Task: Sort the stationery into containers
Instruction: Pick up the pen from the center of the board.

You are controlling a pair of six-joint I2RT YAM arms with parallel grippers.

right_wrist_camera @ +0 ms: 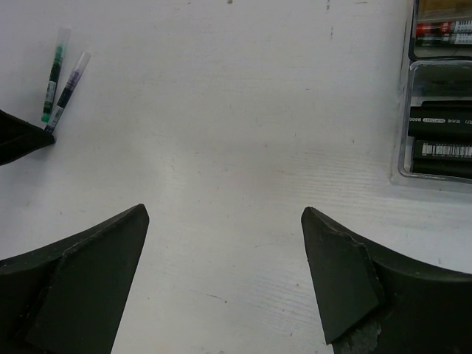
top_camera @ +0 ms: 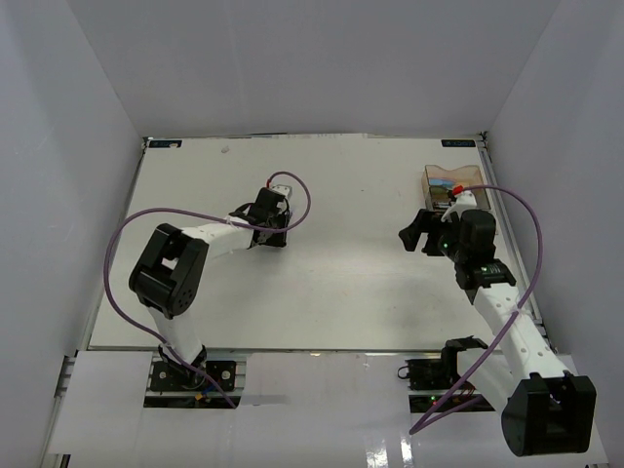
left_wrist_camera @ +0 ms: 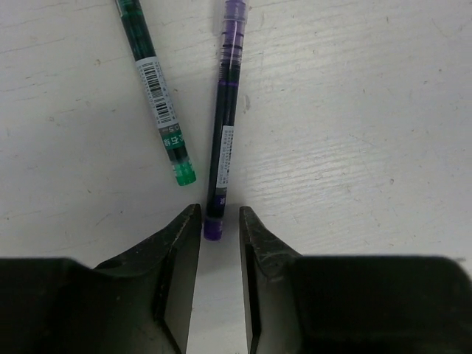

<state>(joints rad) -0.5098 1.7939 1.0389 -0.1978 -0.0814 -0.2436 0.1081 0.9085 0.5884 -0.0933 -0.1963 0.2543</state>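
The pickup is under way. The left gripper (left_wrist_camera: 219, 221) sits low, its jaws narrow on either side of the purple pen (left_wrist_camera: 221, 140)'s near end. One finger is about touching it and a sliver of gap shows at the other, so I'd say it isn't clamped yet. A green pen (left_wrist_camera: 161, 103) lies just beside the purple pen. Next it must pinch, lift and carry to the clear tray (right_wrist_camera: 404, 118), well apart from that pen. The right gripper (right_wrist_camera: 225, 214), also well apart, gapes wide and empty.

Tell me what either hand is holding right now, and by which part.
The right hand is open and empty. The left hand flanks the near end of the purple pen, which lies flat on the table; a firm grip cannot be told.
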